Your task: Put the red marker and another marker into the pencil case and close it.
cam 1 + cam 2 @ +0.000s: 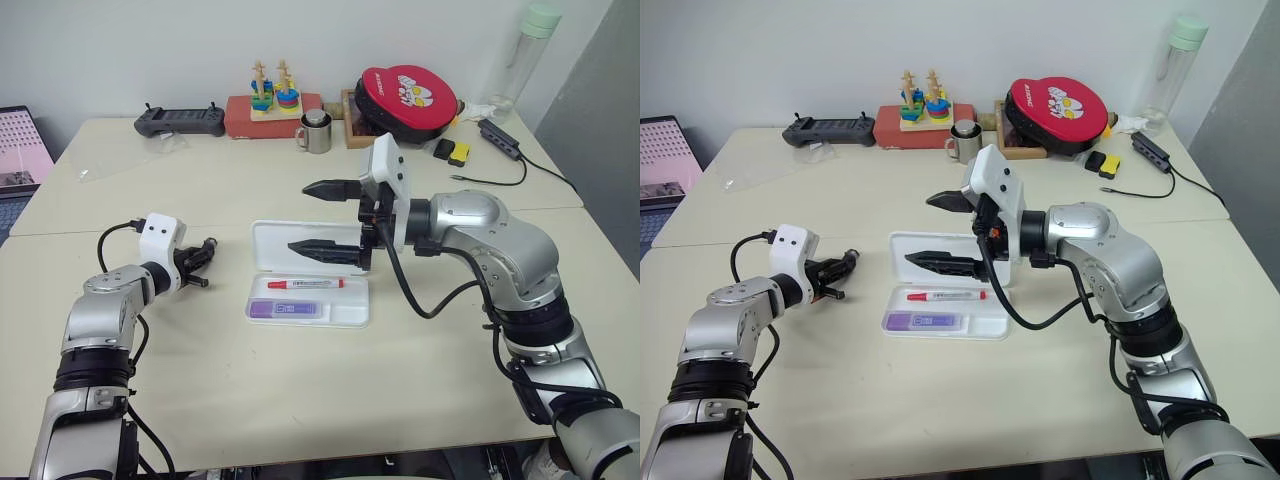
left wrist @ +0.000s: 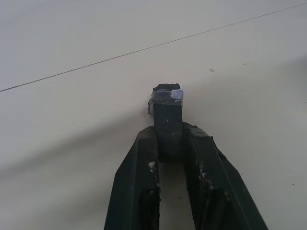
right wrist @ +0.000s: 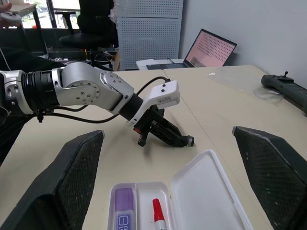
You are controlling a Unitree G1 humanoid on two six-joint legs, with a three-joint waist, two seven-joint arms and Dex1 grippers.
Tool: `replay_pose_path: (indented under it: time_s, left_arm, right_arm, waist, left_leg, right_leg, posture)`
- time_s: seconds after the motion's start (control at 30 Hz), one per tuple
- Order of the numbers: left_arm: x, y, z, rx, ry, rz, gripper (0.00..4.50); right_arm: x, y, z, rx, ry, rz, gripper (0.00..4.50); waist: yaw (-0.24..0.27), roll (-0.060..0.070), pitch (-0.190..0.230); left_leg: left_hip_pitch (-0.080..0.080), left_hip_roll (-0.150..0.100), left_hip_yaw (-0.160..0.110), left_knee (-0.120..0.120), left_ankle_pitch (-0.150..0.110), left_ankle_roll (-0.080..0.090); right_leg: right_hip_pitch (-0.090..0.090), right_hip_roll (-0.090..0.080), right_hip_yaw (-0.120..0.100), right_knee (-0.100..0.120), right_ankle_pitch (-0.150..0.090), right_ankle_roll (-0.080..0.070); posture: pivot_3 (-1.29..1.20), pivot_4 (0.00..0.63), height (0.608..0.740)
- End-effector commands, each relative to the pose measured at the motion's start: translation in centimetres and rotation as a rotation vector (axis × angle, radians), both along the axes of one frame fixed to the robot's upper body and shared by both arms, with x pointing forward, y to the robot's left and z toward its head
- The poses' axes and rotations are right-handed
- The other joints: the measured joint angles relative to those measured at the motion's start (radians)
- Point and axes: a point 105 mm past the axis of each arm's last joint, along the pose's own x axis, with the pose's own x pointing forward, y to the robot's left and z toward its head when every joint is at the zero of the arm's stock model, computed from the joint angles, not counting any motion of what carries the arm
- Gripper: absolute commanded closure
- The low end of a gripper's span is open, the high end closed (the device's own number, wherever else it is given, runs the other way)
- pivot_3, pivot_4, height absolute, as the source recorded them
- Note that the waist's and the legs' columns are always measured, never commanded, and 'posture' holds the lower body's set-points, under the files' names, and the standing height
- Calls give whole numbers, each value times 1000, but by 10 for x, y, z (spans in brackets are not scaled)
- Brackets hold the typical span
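Case (image 1: 350, 312), flat white plastic box with hinged lid open, already holds slim red-capped white marker (image 1: 305, 284) and chunky purple highlighter (image 1: 288, 311); right gripper (image 1: 322, 219) spread wide above lid, left gripper (image 1: 844, 263) clamped on small dark stub (image 2: 167, 115) (off-task); push lid down evenly

One pencil case (image 1: 310, 285) lies at center frame, holding one red marker (image 1: 305, 284) and one purple highlighter (image 1: 288, 311). Upper frame: one steel mug (image 1: 316, 131), one game controller (image 1: 180, 122), one ring-stacking toy (image 1: 272, 88).
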Motion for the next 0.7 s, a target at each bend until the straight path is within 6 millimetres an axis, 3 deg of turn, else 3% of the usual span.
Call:
replay_pose_path:
  time_s: [0.03, 0.13, 0.2, 0.3, 0.37, 0.5, 0.7]
  left_arm:
    - [2, 13, 23, -1, -95, 34, 4120]
    - [1, -13, 64, -66, -257, -119, 4120]
    - [-9, -47, 95, -105, -352, -314, 4120]
    - [-37, -102, 115, -129, -369, -639, 4120]
    - [-59, -133, 111, -107, -302, -843, 4120]
    - [-87, -165, 68, 58, -106, -1118, 4120]
    - [-90, -187, 30, 98, 6, -1265, 4120]
  right_arm:
    - [-7, -10, 14, 39, -33, 16, 0]
    - [-8, -19, 17, 52, -20, 19, 0]
    - [-11, -27, 18, 56, -3, 23, 0]
    - [-17, -42, 11, 27, 32, 31, 0]
    - [-19, -49, 5, -7, 49, 20, 0]
    - [-22, -60, -9, -70, 74, -20, 0]
    - [-29, -67, -32, -155, 105, -72, 0]
  waist:
    - [0, 0, 0]
    - [2, 0, 0]
    - [4, 0, 0]
    - [7, 0, 0]
    - [5, -1, 0]
    - [-1, 1, 0]
    - [6, 1, 0]
  left_leg:
    - [0, 0, 0, 0, 0, 0]
    - [0, 0, -1, 0, 0, 0]
    - [-2, 0, -2, 1, 0, 0]
    - [-2, 0, -2, 1, 0, 0]
    - [-2, 0, -2, 0, 0, 0]
    - [-1, 1, 0, -1, 0, 0]
    - [0, 1, 2, -1, 0, 0]
  right_leg:
    - [0, 0, 0, 0, 0, 0]
    - [0, 0, 0, 0, 0, 0]
    - [0, -1, 0, -1, 0, 0]
    - [1, -2, 1, -1, 0, 0]
    - [1, -2, 1, -2, 0, 0]
    - [1, -1, 2, -2, 0, 0]
    - [2, 0, 4, -2, 0, 0]
  posture:
    - [0, 150, 740]
    - [0, 150, 740]
    - [0, 150, 740]
    - [0, 150, 740]
    - [0, 150, 740]
    - [0, 150, 740]
    - [0, 150, 740]
